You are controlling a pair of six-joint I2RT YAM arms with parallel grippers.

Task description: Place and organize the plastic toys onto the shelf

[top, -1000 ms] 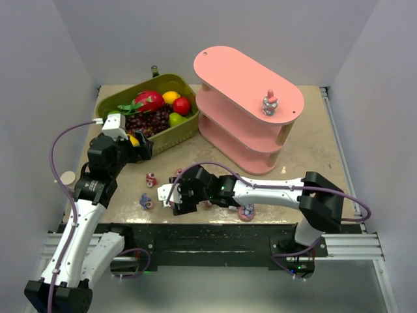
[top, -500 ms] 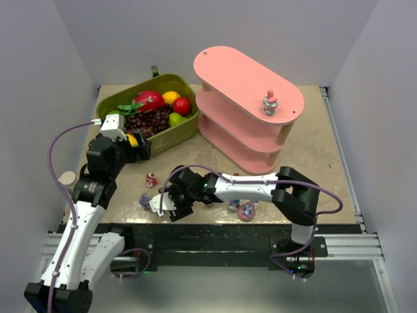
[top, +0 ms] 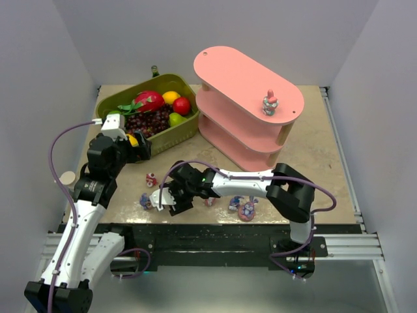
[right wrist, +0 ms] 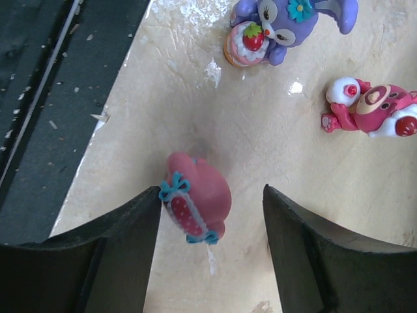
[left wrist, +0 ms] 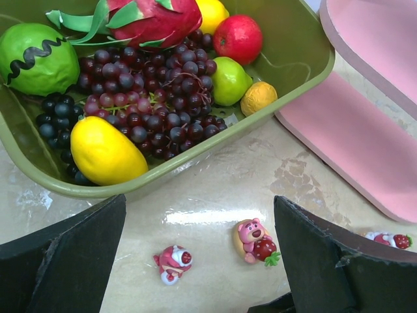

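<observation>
A small pink toy point(right wrist: 207, 195) with blue bows lies on the table between the fingers of my right gripper point(right wrist: 210, 192). The gripper is open around it: the left finger is at the toy's blue bow, and a gap remains on the right. In the top view this gripper point(top: 165, 199) hides that toy. Ahead of it lie a blue-purple bunny point(right wrist: 280, 25) and a pink bear point(right wrist: 371, 107). My left gripper point(left wrist: 199, 212) hangs open above two pink bear toys point(left wrist: 172, 263) point(left wrist: 254, 240), near the basket. The pink shelf point(top: 228, 68) carries one figurine point(top: 270, 102) on its top board.
The olive-green basket point(top: 171, 137) of plastic fruit and grapes stands left of the shelf, close to my left gripper point(top: 139, 147). More toys point(top: 247, 210) lie near the table's front edge, under the right forearm. The black rail runs just beyond that edge.
My right gripper has come down around the pink toy, and its jaws have narrowed a little. The left arm has not moved.
</observation>
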